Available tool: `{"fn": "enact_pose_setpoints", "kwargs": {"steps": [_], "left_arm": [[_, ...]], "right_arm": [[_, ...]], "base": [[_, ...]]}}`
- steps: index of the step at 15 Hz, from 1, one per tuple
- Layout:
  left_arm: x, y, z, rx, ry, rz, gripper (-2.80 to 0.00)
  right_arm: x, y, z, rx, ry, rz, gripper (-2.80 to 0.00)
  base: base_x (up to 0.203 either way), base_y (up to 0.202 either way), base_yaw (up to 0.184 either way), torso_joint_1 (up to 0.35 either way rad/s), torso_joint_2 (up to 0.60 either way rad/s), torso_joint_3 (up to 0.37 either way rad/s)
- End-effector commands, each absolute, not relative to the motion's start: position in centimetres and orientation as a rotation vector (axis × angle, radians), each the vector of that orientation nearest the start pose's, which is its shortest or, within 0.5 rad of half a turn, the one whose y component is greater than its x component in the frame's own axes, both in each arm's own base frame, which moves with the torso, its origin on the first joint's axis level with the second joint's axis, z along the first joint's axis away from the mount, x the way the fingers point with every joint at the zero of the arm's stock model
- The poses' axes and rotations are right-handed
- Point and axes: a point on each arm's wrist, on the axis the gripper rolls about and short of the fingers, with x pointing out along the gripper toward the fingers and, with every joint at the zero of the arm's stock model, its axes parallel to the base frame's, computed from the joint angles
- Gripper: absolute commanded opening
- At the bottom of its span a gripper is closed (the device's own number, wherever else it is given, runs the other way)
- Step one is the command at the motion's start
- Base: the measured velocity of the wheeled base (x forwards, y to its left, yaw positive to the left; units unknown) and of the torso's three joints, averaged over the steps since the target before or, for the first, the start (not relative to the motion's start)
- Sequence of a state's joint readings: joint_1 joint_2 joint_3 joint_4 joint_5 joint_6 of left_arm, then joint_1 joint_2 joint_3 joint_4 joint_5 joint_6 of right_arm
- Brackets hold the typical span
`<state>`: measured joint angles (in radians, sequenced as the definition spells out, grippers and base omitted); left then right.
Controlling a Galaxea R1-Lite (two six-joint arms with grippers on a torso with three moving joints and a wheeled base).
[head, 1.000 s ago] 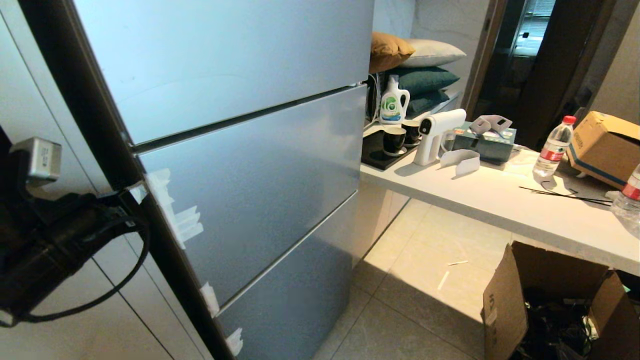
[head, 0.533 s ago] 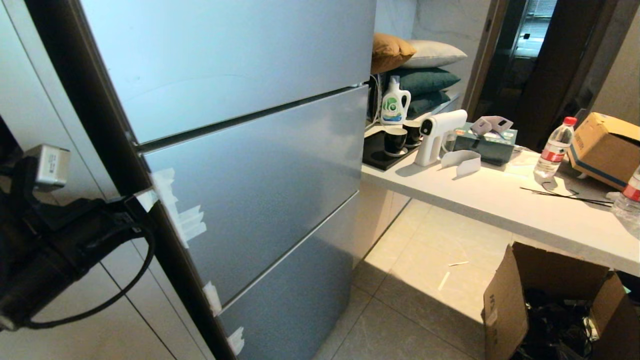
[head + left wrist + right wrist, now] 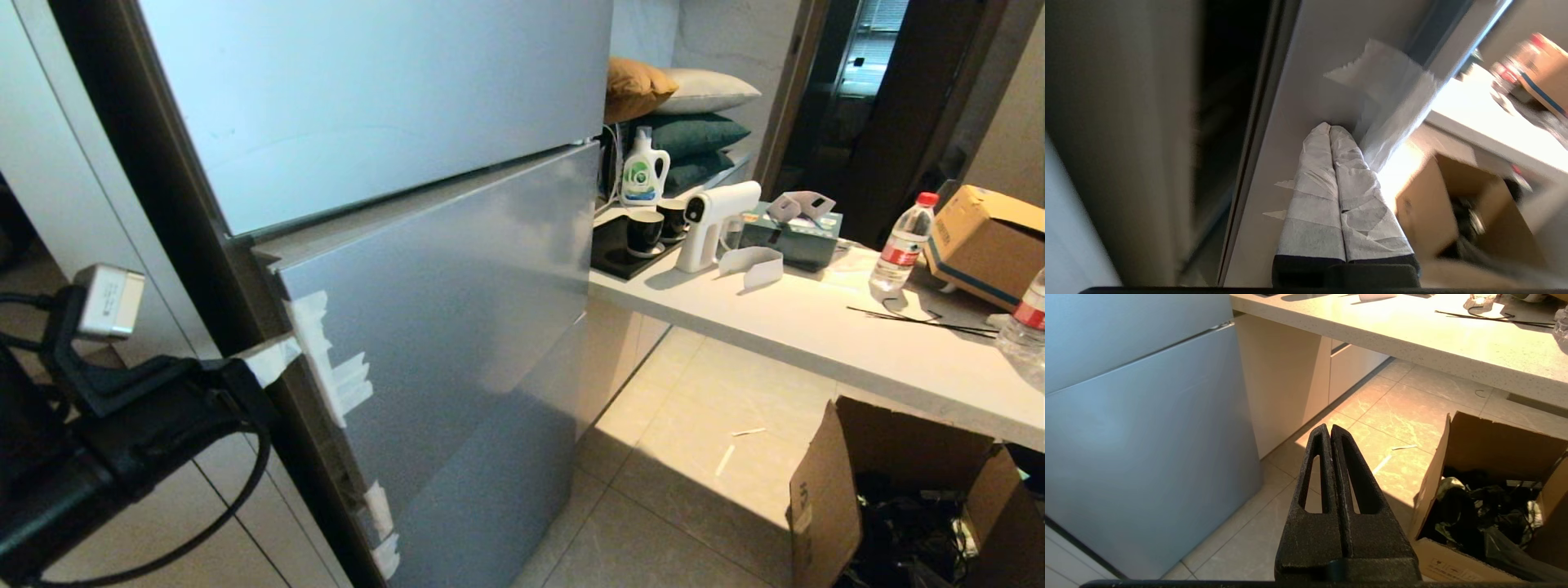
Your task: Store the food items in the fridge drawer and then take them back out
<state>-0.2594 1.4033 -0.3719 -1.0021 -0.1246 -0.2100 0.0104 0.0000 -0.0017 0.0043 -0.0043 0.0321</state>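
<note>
Item: fridge opening, early stage of the store-and-retrieve job.

Left of the head view: left gripper (image 3: 265, 363), tape-wrapped fingers (image 3: 1327, 192) pressed together with nothing between them, tips hooked behind the left edge of the middle fridge door (image 3: 457, 327). Strips of white tape (image 3: 326, 367) hang on that edge beside the tips. The door stands ajar at this side; a dark gap shows between it and the fridge body in the left wrist view.

Centre of the head view: upper fridge door (image 3: 367, 98) shut; the middle door fills the middle of the frame and swings out below it. No drawer can be seen; the door hides the interior.

Right of the head view: counter (image 3: 816, 327) in the upper right with a black cup (image 3: 644, 231), a detergent bottle (image 3: 644, 170), a white hair dryer (image 3: 710, 220) and a water bottle (image 3: 902, 242). Cardboard box (image 3: 824, 490) on the floor, lower right. Neither pepper nor potato shows in any view; their whereabouts cannot be told.

Right wrist view: right gripper (image 3: 1330, 430), black fingers shut tight and empty, hanging over the floor tiles near the box, out of the head view.

Status, as a judgement: door only partly open. Left to do: finish the swing, pull out the drawer, fetch the food, load it, then take it out again. Nothing stored so far as can be seen.
</note>
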Motion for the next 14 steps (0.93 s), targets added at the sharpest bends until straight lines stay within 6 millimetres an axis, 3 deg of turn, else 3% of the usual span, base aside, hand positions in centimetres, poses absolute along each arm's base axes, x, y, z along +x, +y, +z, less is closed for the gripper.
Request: {"fn": "enact_pose_setpoints", "kwargs": {"steps": [1, 6, 9, 14], "left_arm": [[18.6, -6.5, 17.9, -0.205, 0.082, -0.464, -2.80], [14.6, -8.8, 19.0, -0.312, 0.065, -0.694, -2.80], [12.1, -8.7, 19.5, -0.430, 0.073, -0.798, -2.80], [13.3, -8.4, 18.8, -0.393, 0.077, -0.649, -2.80]], "right_arm": [[-2.3, 0.0, 7.5, 0.032, 0.005, 0.006, -2.80], [-2.3, 0.0, 7.5, 0.032, 0.005, 0.006, -2.80], [-2.3, 0.0, 7.5, 0.032, 0.005, 0.006, -2.80], [-2.3, 0.0, 7.5, 0.032, 0.005, 0.006, -2.80]], "base": [[0.000, 0.000, 0.000, 0.000, 0.00, 0.000], [0.000, 0.000, 0.000, 0.000, 0.00, 0.000], [0.000, 0.000, 0.000, 0.000, 0.00, 0.000], [0.000, 0.000, 0.000, 0.000, 0.00, 0.000]]}}
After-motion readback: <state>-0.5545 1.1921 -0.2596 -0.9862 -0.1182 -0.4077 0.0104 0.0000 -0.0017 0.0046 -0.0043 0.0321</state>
